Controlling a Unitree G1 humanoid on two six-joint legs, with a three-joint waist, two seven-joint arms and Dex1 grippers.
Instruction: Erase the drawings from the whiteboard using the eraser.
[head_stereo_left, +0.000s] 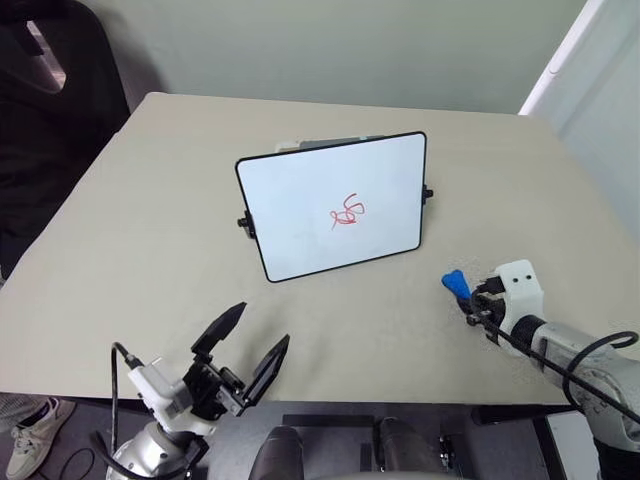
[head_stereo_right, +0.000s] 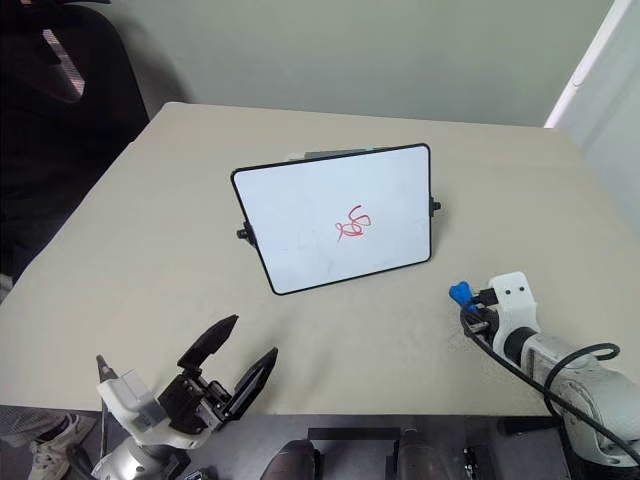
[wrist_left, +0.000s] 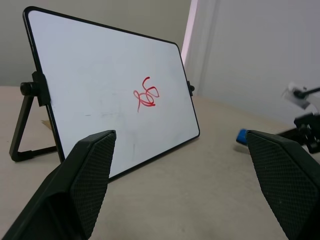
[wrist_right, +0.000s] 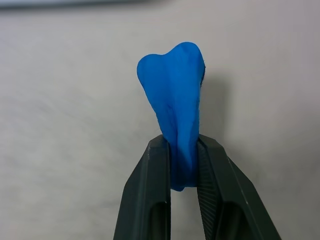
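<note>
Right wrist view shows my right gripper (wrist_right: 184, 165) pinched tight on the eraser (wrist_right: 175, 100), the soft blue block squeezed thin between my fingers with most of it sticking out past the tips. I hold it right of the table's (head_stereo_left: 120, 250) middle, just off the whiteboard's (head_stereo_left: 300, 215) lower right corner. The whiteboard stands propped and tilted back at the table's middle, the drawings (head_stereo_left: 346, 213) a little right of its centre. My left gripper (head_stereo_left: 243, 352) hangs wide open and empty at the near edge. To wipe well, I judge I should bring the protruding blue end flat against the scribble and press lightly, since a hard push could tip the propped board backward.
</note>
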